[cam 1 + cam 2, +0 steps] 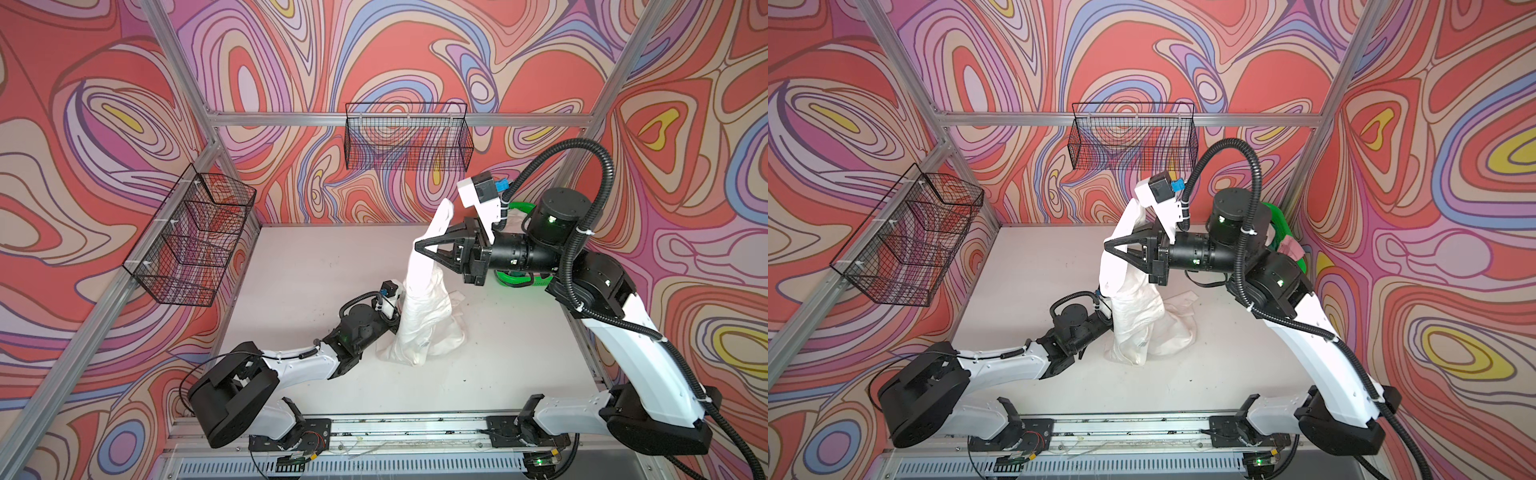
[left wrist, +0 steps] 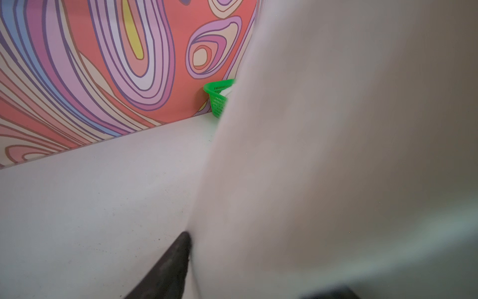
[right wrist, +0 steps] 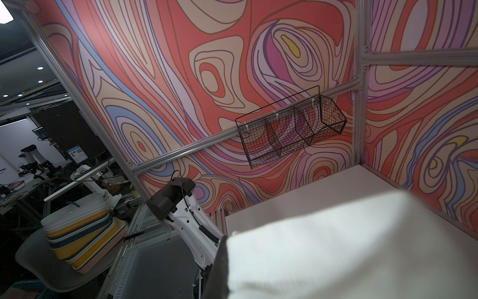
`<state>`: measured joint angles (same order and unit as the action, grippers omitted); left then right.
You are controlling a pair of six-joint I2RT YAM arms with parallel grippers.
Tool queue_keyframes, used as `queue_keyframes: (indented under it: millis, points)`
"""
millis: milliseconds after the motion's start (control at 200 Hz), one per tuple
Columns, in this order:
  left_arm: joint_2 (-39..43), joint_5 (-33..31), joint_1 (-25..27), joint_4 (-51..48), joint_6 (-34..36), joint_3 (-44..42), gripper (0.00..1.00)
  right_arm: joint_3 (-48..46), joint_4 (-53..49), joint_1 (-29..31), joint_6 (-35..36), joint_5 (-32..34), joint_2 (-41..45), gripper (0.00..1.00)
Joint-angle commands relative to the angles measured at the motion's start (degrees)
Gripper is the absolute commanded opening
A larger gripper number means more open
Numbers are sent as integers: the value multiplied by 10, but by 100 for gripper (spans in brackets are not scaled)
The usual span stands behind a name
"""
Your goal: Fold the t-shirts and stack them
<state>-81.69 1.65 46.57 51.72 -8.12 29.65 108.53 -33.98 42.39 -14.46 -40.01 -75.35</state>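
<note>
Your right hand is clamping the crumpled white cloth t-shirt, which is hanging as a tall column w/ hem resting on the white bench. Left hand is pressing against it; can't tell its grip.

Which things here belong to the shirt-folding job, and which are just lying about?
Job: white t-shirt, hanging from the shut right pincer; pink t-shirt in the green basket.
Lying about: wire basket on the back wall; compartmented wire basket on the side wall.
</note>
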Motion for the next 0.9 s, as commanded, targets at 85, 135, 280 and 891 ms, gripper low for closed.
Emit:
queue_keyframes:
  millis: [85, 135, 280, 891]
  points:
    - [-31, -19, 2, 83, 47, 8, 73, 17, 3, -2, 18, -42, 11, 0]
    - [-42, 8, 2, 91, 43, 16, 61, 16, 5, -1, 19, -40, 13, 0]
    - [-49, 35, 1, 87, 48, 27, 24, 15, 4, -2, 21, -26, 24, 0]
    - [130, -312, -40, -114, 99, 44, 0, -88, 26, -2, 73, 534, 151, 0]
